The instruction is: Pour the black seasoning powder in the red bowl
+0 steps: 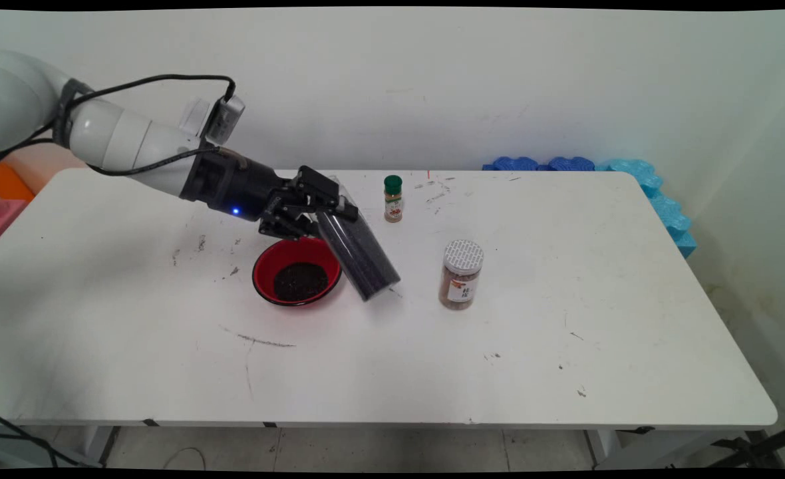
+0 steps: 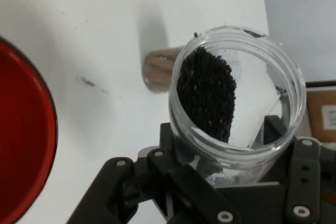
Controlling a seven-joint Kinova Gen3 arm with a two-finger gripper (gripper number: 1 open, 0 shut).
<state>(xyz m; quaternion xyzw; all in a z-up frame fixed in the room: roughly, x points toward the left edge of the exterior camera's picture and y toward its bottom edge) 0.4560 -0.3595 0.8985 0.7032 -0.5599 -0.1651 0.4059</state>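
Observation:
My gripper (image 1: 319, 206) is shut on a clear plastic jar (image 1: 356, 249) of small black seeds, gripping it near its open mouth. The jar hangs tilted, its base down to the right beside the red bowl (image 1: 297, 271), just above the table. The bowl holds a heap of the same black seeds. In the hand view the jar's open mouth (image 2: 239, 93) faces the camera with black seeds (image 2: 206, 93) lying along its inner wall, and the red bowl's rim (image 2: 31, 145) fills the left edge.
A small spice bottle with a green cap (image 1: 393, 198) stands behind the jar. A brown spice jar with a white lid (image 1: 461, 274) stands to the right. Blue foam pieces (image 1: 638, 174) line the table's far right corner.

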